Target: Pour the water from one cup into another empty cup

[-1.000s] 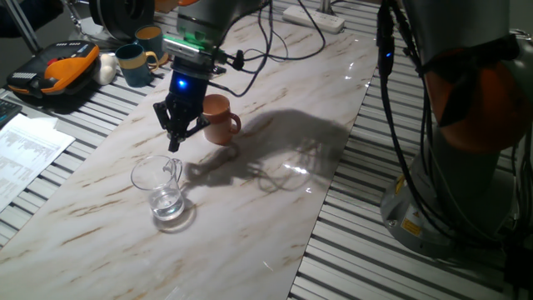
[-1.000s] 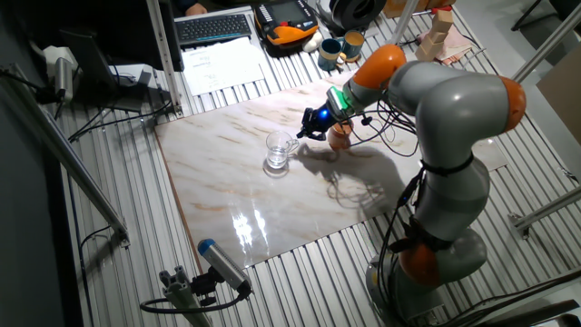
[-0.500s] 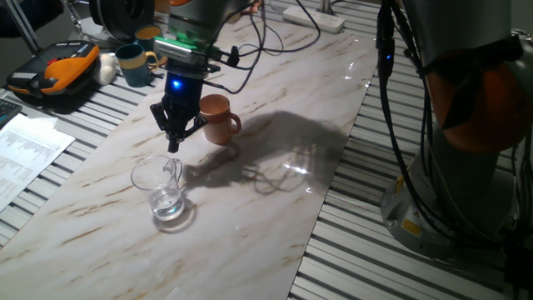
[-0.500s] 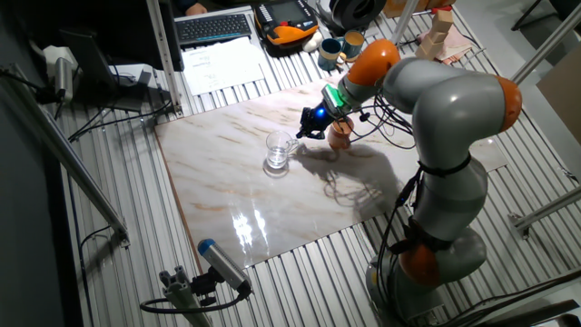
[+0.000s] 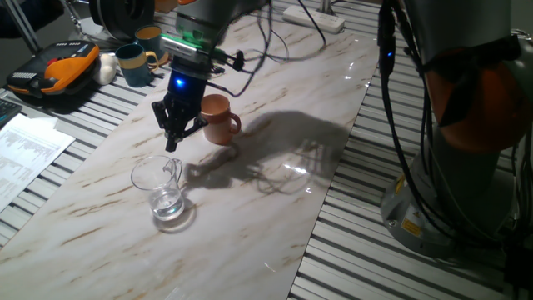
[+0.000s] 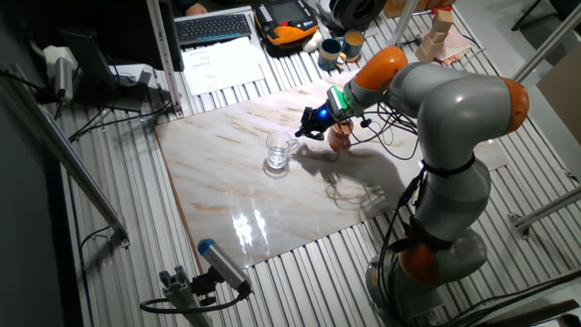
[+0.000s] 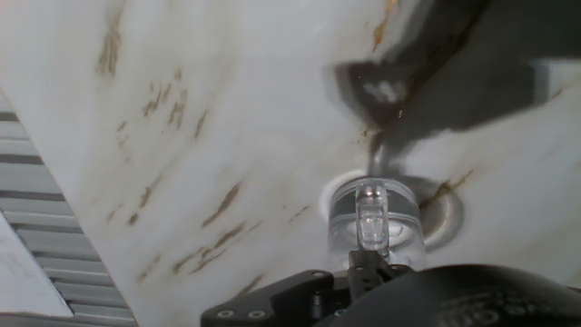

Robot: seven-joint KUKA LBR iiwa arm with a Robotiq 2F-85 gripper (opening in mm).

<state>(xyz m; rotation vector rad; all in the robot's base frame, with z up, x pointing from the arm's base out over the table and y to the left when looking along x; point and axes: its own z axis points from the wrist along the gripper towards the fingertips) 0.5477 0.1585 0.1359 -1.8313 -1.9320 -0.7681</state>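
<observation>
The pincer (image 5: 173, 143), jaws shut and empty, is held just above the glass mug's (image 5: 161, 190) handle (image 5: 175, 169), apparently for a handle grasp; the terracotta mug (image 5: 218, 119) is behind it.

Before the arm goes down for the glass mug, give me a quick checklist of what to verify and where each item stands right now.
1. Glass mug upright on the table: ok.
2. Water in it: ok, a small amount at the bottom.
3. Gripper over the handle: ok, the hand view looks down at a slant on the mug.
4. Gripper free of the mug: ok, it hangs above, not touching.
5. Jaws open wide enough for the handle: not yet, they are shut.
6. Terracotta mug upright, ready to receive: ok; whether it is empty, cannot tell.
</observation>
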